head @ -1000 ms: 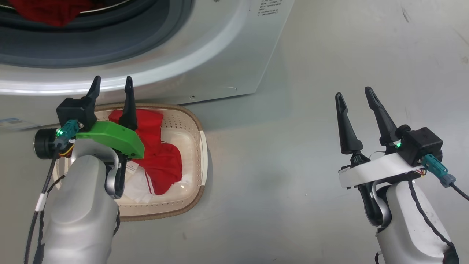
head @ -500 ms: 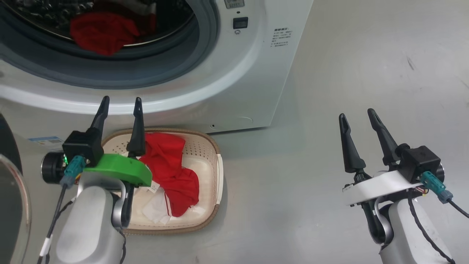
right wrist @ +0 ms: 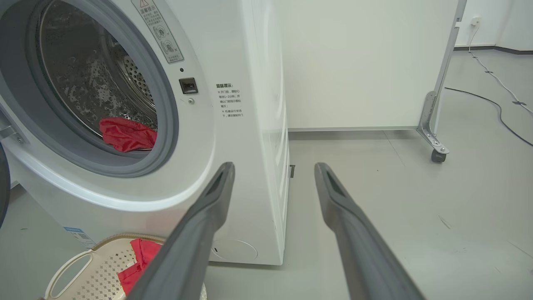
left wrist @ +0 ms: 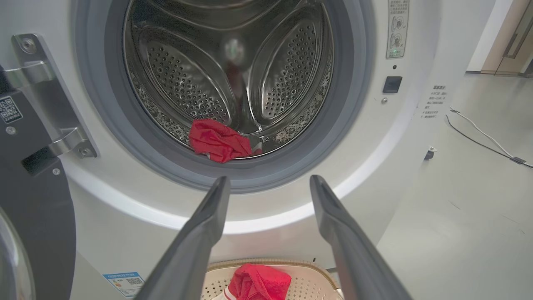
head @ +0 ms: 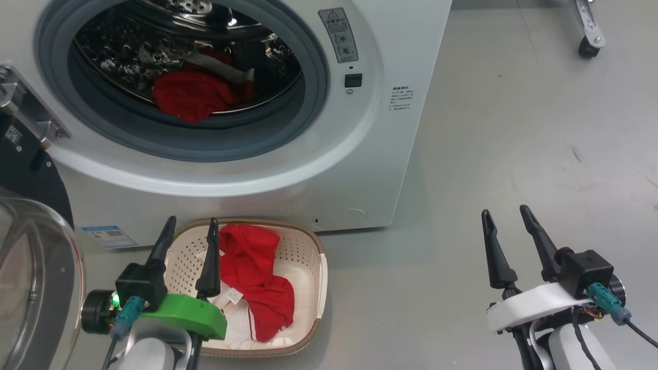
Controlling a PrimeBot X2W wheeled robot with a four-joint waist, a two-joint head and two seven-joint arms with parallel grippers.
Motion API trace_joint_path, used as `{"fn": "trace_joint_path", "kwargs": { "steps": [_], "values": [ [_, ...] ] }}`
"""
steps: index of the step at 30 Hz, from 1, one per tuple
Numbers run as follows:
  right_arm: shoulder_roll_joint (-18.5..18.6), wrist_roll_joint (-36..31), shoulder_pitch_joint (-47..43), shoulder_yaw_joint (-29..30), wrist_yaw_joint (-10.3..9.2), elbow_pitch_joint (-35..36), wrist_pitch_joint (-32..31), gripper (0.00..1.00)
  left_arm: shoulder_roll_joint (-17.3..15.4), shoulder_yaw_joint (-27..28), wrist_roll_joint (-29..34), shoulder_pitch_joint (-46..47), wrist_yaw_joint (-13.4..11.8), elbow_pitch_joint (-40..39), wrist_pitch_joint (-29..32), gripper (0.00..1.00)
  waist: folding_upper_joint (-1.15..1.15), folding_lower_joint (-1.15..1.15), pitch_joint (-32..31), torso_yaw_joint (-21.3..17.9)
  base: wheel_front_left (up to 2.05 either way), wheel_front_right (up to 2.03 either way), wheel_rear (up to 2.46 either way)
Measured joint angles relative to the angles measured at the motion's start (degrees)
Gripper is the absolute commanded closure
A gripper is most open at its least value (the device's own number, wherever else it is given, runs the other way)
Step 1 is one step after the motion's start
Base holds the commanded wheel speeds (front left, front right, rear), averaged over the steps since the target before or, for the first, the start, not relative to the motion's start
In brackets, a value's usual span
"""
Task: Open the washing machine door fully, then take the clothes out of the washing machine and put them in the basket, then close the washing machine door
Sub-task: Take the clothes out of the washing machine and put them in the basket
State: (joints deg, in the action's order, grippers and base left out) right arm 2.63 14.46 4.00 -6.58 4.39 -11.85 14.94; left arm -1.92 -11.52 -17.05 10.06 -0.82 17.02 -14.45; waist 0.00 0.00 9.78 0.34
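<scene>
The white washing machine point(head: 288, 169) stands with its door point(head: 31, 246) swung open to the left, black rim and glass bowl at the view's left edge. One red garment point(head: 190, 95) lies at the front of the steel drum point(left wrist: 233, 79). A second red garment with white trim point(head: 257, 288) lies in the cream basket point(head: 303, 246) on the floor before the washer. My left gripper point(head: 190, 228) hangs open and empty over the basket's near left side, pointing at the washer. My right gripper point(head: 506, 216) stands open and empty over bare floor at the right.
Grey floor point(head: 514, 128) spreads to the right of the washer. A white panel on a caster foot point(right wrist: 435, 146) stands behind, with cables point(right wrist: 495, 112) trailing on the floor. A blue label point(head: 108, 236) sits low on the washer's front.
The head camera has tilted up, so the drum opening and the garment inside now show more fully. Both grippers sit lower in the picture, still open and empty.
</scene>
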Motion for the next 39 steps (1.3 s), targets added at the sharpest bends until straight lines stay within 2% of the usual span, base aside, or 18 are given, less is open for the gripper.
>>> {"fn": "trace_joint_path", "kwargs": {
  "steps": [14, 39],
  "values": [
    [-0.1, 0.1, -5.7, -0.9, -1.01, 0.4, 0.0, 0.00, -0.2, -1.5, 0.0, -10.0, -2.0, -3.9, 0.0, 0.00, 0.00, 0.00, -6.5, 1.5, 0.00, 0.00, 0.00],
    [-0.2, 0.5, -7.1, -2.1, -2.05, 1.9, 0.0, 0.00, -0.5, -1.9, 0.7, -14.1, -3.9, -10.9, 1.2, 0.00, 0.00, 0.00, -7.3, 0.9, 0.00, 0.00, 0.00]
  ]
}}
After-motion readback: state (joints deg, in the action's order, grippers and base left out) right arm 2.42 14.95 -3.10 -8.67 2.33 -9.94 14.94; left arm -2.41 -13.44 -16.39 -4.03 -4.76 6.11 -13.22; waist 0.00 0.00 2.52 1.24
